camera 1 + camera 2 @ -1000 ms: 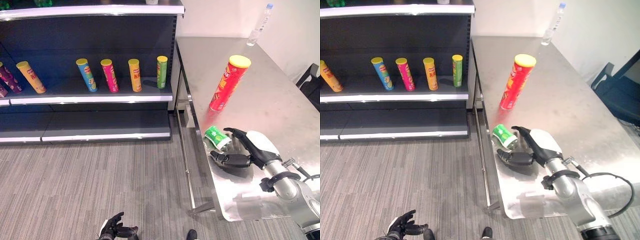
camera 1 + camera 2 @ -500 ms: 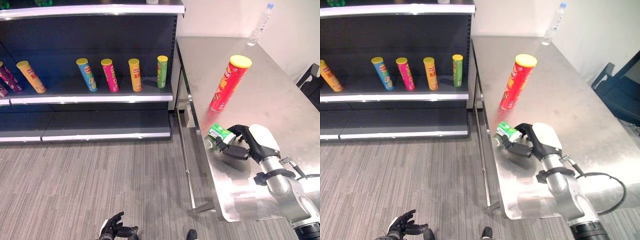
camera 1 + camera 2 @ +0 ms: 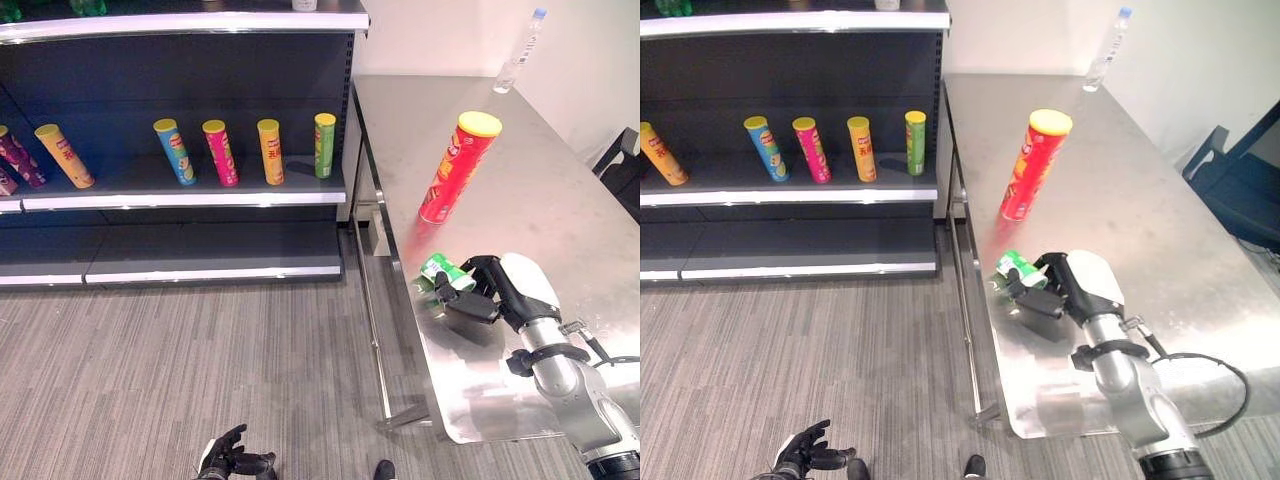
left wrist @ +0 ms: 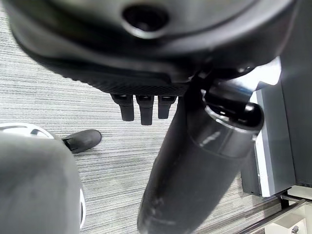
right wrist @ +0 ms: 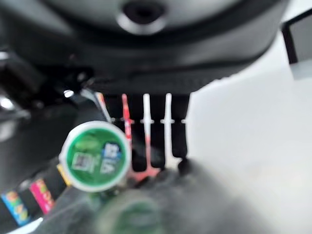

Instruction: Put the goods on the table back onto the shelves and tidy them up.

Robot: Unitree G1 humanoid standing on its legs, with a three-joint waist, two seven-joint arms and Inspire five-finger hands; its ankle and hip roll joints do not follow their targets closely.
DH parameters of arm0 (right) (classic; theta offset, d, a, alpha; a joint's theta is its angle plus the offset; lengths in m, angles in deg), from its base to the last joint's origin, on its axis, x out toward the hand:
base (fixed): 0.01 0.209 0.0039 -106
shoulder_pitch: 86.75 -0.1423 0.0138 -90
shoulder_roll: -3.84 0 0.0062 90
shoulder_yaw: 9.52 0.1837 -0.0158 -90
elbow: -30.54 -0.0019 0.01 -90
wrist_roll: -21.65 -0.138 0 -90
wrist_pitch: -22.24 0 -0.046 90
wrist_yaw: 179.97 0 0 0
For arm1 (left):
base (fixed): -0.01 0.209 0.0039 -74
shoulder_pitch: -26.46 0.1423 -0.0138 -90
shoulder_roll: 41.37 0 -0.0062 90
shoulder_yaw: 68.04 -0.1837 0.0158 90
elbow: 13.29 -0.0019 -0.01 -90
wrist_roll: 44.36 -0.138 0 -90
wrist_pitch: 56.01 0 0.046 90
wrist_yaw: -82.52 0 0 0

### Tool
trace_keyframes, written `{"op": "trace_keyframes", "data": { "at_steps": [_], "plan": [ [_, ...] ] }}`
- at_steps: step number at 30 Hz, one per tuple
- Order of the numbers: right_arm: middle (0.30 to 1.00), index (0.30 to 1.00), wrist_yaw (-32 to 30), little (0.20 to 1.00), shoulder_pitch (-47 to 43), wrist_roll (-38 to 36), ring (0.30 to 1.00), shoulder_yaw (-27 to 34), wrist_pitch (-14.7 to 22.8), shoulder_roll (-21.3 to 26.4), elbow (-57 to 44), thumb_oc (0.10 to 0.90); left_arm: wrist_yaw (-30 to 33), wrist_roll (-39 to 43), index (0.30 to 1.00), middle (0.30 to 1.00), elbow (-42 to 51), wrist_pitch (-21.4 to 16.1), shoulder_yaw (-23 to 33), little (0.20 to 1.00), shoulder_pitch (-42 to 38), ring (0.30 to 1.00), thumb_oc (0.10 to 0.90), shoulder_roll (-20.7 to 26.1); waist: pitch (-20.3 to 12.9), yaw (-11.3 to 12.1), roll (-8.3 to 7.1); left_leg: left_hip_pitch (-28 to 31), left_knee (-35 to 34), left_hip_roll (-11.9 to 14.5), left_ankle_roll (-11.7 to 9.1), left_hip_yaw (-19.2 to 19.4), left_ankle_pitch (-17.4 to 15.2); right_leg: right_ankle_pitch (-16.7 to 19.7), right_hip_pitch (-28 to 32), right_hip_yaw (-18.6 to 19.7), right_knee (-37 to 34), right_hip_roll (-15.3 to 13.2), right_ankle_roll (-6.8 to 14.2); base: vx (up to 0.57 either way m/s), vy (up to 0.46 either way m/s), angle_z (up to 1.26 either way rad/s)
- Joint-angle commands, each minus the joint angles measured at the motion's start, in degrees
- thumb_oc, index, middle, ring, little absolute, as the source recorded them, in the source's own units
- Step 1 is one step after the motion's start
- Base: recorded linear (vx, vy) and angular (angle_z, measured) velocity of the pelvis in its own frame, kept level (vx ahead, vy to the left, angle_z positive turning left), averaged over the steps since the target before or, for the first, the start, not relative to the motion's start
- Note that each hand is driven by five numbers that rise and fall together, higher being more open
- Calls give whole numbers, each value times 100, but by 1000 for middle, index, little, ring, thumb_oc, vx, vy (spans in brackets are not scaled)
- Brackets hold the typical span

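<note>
A small green can [image 3: 443,271] lies tilted near the left edge of the steel table [image 3: 545,200]. My right hand [image 3: 503,289] has its fingers and thumb curled round it. The right wrist view shows the green can's round end [image 5: 96,157] beside the curled fingers [image 5: 155,127]. A tall red canister [image 3: 457,166] with a yellow lid stands farther back on the table. Low over the floor at the bottom hangs my left hand [image 3: 231,458], fingers relaxed and holding nothing.
The dark shelf unit [image 3: 180,196] on the left carries a row of upright canisters: blue [image 3: 173,151], pink [image 3: 220,152], orange [image 3: 269,151], green [image 3: 324,145]. A clear water bottle [image 3: 520,50] stands at the table's far end. A dark chair [image 3: 625,165] is at the right.
My right hand has gone from open beside the green can to curled round it. The can has shifted slightly toward the hand and tilted. The left hand has not moved.
</note>
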Motion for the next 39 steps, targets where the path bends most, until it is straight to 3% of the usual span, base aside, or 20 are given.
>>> {"op": "trace_keyframes", "data": {
  "at_steps": [1,2,4,7,8,9,14,16,17,18,20,22,23,24,26,33,39],
  "plan": [
    [300,300,-40,300,-404,-816,300,743,492,558,-742,400,-35,-129,900,900,130,-188,19,900,-379,900,800,122,-45,91,-176,226,30,205,-250,599,-322,-610,329,33,74,-117,355,0,0,0],
    [300,300,182,300,-492,-1542,300,1162,701,1102,-949,400,-135,-69,900,900,145,-227,27,900,-375,900,800,188,-78,70,-234,230,30,220,-265,615,-324,-609,320,48,82,-103,364,0,0,0],
    [300,300,241,300,-552,-1780,300,1269,753,1309,-920,400,-163,-40,900,900,139,-252,24,900,-374,900,800,210,-93,68,-257,233,30,225,-271,625,-324,-607,316,49,84,-96,368,0,0,0],
    [300,300,723,300,-816,-2627,300,1485,914,2487,-765,400,-338,77,900,900,165,-304,-83,900,-330,900,800,287,-174,78,-387,235,30,252,-306,648,-316,-598,302,53,95,-68,369,-16,-23,-4],
    [300,300,724,300,-834,-2633,300,1469,921,2498,-751,400,-338,77,900,900,164,-305,-81,900,-330,900,800,280,-174,76,-380,235,30,253,-306,650,-316,-597,300,55,96,-67,369,-9,-20,-6],
    [300,300,966,300,-894,-2874,300,1446,938,2894,-703,400,-398,103,900,900,190,-318,-113,900,-307,900,800,298,-199,79,-424,240,30,265,-323,664,-308,-594,296,53,99,-54,370,-7,-18,-6],
    [300,300,1984,300,-1694,-4004,300,665,910,4780,-220,400,-586,142,900,900,141,-422,-253,900,-303,900,800,456,-264,123,-602,257,30,305,-415,747,-272,-575,273,65,107,-8,359,-7,-11,-3],
    [300,300,2595,300,-2266,-4473,300,-75,864,5592,-95,400,-725,114,900,900,142,-460,-336,900,-307,900,800,553,-277,140,-671,251,30,335,-461,775,-247,-573,260,73,96,12,356,-12,-22,-5],
    [300,300,2811,300,-2774,-4615,300,-694,907,6171,17,400,-778,102,900,900,78,-516,-496,900,-413,900,800,665,-249,232,-785,252,30,347,-494,796,-229,-556,239,96,96,34,353,-11,-15,-5],
    [300,300,2812,300,-2869,-4614,300,-788,908,6167,22,400,-778,102,900,900,76,-517,-494,900,-414,900,800,666,-247,235,-787,255,30,348,-494,800,-229,-555,239,100,97,34,353,-17,-15,-5],
    [300,300,3368,300,-2397,-4847,300,-587,778,6812,-154,400,-887,51,900,900,81,-561,-646,900,-560,900,800,726,-220,288,-869,220,30,374,-531,798,-200,-568,227,107,88,63,349,-19,-21,-6],
    [300,300,3425,300,-1383,-4808,300,355,790,7113,-106,400,-920,53,900,900,113,-555,-664,900,-579,900,800,669,-231,265,-831,215,30,381,-541,802,-192,-567,226,106,86,73,347,-7,-11,-2],
    [300,300,3444,300,-449,-4746,300,1211,783,7304,21,400,-934,61,900,900,111,-553,-658,900,-572,900,800,597,-258,203,-797,214,30,385,-548,806,-185,-563,220,111,85,80,346,0,0,0],
    [300,300,3438,300,834,-4679,300,2449,787,7502,163,400,-938,67,900,900,70,-551,-578,900,-547,900,800,543,-325,80,-776,212,30,389,-554,813,-181,-559,213,117,83,88,344,-12,-15,-7],
    [300,300,3450,300,1613,-4538,300,3145,782,7631,266,400,-936,58,900,900,59,-560,-501,900,-510,900,800,538,-395,-26,-810,207,30,396,-559,816,-175,-561,211,119,82,99,343,-7,-12,-8],
    [300,300,3490,300,2616,-4037,300,3877,701,7660,275,400,-953,44,900,900,7,-530,-453,900,-563,900,800,529,-439,-80,-844,163,30,402,-561,789,-160,-562,202,135,68,101,345,-1,-2,-1],
    [300,300,3448,300,2871,-3783,300,4056,689,7594,307,400,-936,37,900,900,-22,-526,-423,900,-592,900,800,530,-448,-93,-821,165,30,396,-557,774,-159,-565,227,113,58,105,334,0,0,0]
  ]
}}
